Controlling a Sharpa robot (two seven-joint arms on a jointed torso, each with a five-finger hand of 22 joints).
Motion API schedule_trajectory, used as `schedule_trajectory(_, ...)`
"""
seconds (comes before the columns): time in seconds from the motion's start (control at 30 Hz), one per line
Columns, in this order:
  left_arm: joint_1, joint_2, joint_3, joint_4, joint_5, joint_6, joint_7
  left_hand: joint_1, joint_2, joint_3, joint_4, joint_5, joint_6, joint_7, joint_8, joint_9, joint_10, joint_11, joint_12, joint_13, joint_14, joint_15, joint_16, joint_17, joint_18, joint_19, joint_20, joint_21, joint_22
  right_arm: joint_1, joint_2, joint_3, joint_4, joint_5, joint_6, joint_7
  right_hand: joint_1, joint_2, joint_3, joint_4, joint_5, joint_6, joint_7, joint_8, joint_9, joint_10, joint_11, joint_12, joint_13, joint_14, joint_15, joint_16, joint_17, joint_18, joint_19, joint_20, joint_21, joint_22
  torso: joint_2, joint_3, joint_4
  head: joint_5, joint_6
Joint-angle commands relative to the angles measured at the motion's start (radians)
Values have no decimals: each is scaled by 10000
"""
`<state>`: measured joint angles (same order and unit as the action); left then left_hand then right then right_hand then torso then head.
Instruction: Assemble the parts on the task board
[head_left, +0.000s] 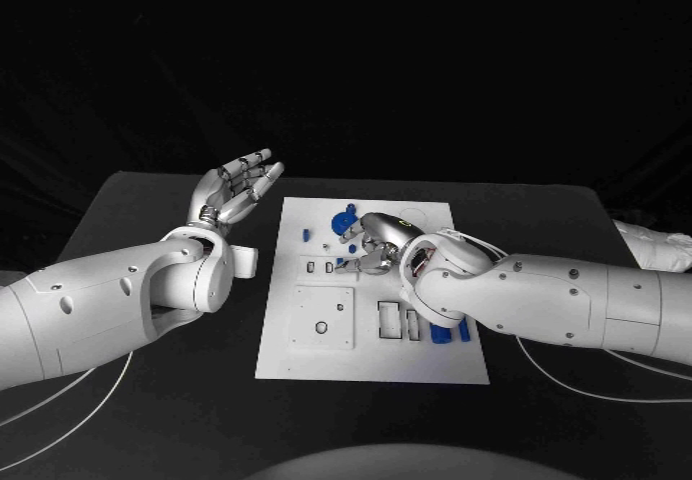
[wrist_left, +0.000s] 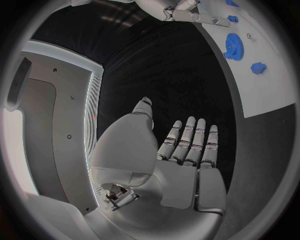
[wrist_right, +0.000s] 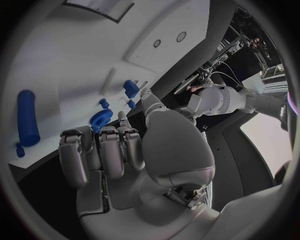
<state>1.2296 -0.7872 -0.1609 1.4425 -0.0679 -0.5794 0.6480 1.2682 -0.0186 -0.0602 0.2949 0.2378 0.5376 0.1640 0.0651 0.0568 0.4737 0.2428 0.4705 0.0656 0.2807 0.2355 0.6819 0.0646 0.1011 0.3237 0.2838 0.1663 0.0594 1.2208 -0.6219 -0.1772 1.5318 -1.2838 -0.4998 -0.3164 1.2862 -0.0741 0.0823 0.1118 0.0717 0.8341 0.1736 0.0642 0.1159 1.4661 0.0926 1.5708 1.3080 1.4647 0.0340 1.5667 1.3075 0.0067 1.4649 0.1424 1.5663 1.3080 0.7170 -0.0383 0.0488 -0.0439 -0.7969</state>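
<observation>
1. My left hand (head_left: 235, 190) is off the task board (head_left: 433, 365), beside its far left corner; fingers straight, spread apart, nothing in them.
2. My right hand (head_left: 378, 240) is over the board's far half, fingers curled down toward the surface. Can't tell if they pinch a part: fingertips (wrist_right: 124, 121) sit right next to the blue gear (wrist_right: 100, 119) and a small blue peg (wrist_right: 104, 103), but contact isn't resolvable.
3. Parts: the gear is just beyond my right fingertips; a blue block (wrist_right: 131, 88) lies a bit further out past them. A blue cylinder (wrist_right: 27, 117) lies flat, well off to the side of my curled fingers. More blue pieces (head_left: 446, 335) are tucked under my right forearm, behind the hand.
4. Handling guess: small rigid plastic, light, smooth, so it would slip or skate if nudged. Take the gear by its toothed rim, pegs by their sides, in a fingertip pinch.
5. Hidden: my right hand covers the board directly under the palm; slots there are unreadable. My forearm cuts off the near-side pieces.
</observation>
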Motion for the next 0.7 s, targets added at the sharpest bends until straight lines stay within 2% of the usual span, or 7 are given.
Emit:
schedule_trajectory(0.03, 59, -47, 10, 85, -412, 108, -211, 0, 5, -63, -7, 71, -86, 1197, 67, 0, -7, 69, 59, -7, 212, 35, 150, 24, 194, 702, 50, 399, 150, 198, -207, 5, 257, 526, -983, 937, -226, 53, -1, 200, 64, -46, -5, 23, 6, 1047, 59, 0, 2628, 1061, 69, 41, 2633, -67, 1059, 84, 45, 2628, -28, 29, -16, 88, 5)
schedule_trajectory(0.17, 231, -173, 14, 257, -953, 197, -912, -52, 7, -148, -7, 70, -251, 1059, 39, -16, 434, -47, 282, 29, 721, -65, 356, 44, 299, 2182, 56, 1247, 449, 637, -763, 5, 770, 1530, -1286, 1773, -726, 480, -24, 612, 504, 45, 28, 78, 55, 1047, 125, 0, 2628, 1061, 117, 41, 2633, -67, 1059, 117, 45, 2628, -75, 76, -29, 182, -12)
schedule_trajectory(0.3, 546, -289, 19, 414, -1687, 424, -1922, -308, 43, -373, -1, 56, -1199, -12, -157, -97, 2034, -301, 1019, 238, 2263, -438, 842, 205, 654, 3268, 26, 1970, 717, 1043, -1525, 3, 1349, 2985, -1219, 2461, -933, 834, -4, 806, 759, 144, 77, 110, 99, 1047, 183, 0, 2628, 1061, 172, 41, 2633, -67, 1059, 163, 45, 2628, -102, 101, -39, 227, -50)
schedule_trajectory(0.37, 754, -322, 16, 459, -2084, 554, -2579, -477, -175, -454, -41, 87, -1114, -174, -79, -65, 3244, -695, 1500, 430, 3433, -797, 1132, 363, 833, 3976, -82, 2426, 898, 1202, -1981, 2, 1617, 3859, -999, 2792, -994, 982, 5, 879, 818, 121, 102, 90, 104, 1047, 210, 0, 2628, 1061, 197, 41, 2633, -67, 1059, 187, 45, 2628, -133, 117, -46, 292, -86)
schedule_trajectory(0.53, 1217, -338, 5, 536, -3302, 1176, -4413, -885, -703, -335, 1, 150, -66, 33, 664, 141, 6039, -1542, 2437, 1010, 6330, -1747, 1979, 1044, 855, 6032, -919, 3754, 1500, 1383, -2862, -15, 1969, 5532, -478, 3351, -1206, 1236, -90, 1119, 1147, 25, 172, 59, 113, 1047, 283, 0, 2628, 1061, 272, 41, 2633, -67, 1059, 257, 45, 2628, -213, 203, -111, 542, -103)
schedule_trajectory(0.67, 1529, -266, -13, 534, -4644, 1906, -6048, -1199, -1376, -571, 52, 227, 873, -229, 1304, 299, 8143, -1838, 3638, 1817, 8286, -2278, 3012, 1861, 841, 7293, -1492, 4931, 2141, 1405, -3236, -61, 1964, 6608, -19, 3533, -1262, 1320, -180, 1227, 1286, -116, 201, 51, 97, 1047, 313, 0, 2628, 1061, 305, 41, 2633, -67, 1059, 293, 45, 2628, -267, 296, -183, 751, -110)
schedule_trajectory(0.7, 1562, -258, -16, 532, -4825, 2035, -6278, -1242, -1483, -660, 40, 221, 966, -243, 1388, 315, 8474, -1857, 4258, 2742, 8516, -2322, 3234, 2086, 829, 7431, -1570, 5153, 2278, 1404, -3266, -68, 1956, 6735, 32, 3540, -1262, 1321, -184, 1229, 1288, -122, 201, 50, 96, 1047, 313, 0, 2628, 1061, 306, 41, 2633, -67, 1059, 294, 45, 2628, -276, 310, -195, 773, -120)
